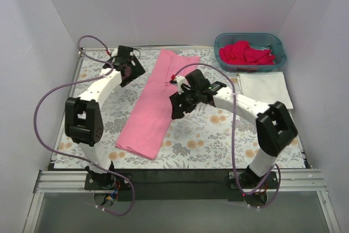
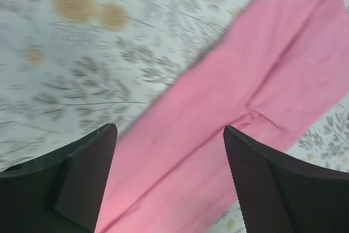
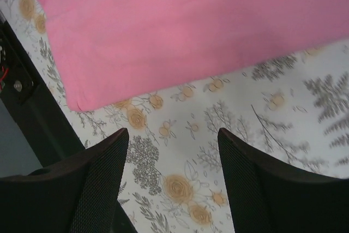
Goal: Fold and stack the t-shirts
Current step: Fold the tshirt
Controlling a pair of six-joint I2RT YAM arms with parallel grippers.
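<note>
Pink shirt (image 1: 152,107) in a long strip
Left gripper (image 2: 170,130) spread over it, right gripper (image 3: 173,135) spread just beside.

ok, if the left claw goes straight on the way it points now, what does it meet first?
The light pink t-shirt, which fills the gap of the open left claw, near the shirt's edge on the floral cloth. Height above it is unclear.

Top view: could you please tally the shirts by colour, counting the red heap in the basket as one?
Pink shirt: 1
White shirt: 1
Red heap in the basket: 1 (how many shirts it holds cannot be told)
Total: 3
</note>
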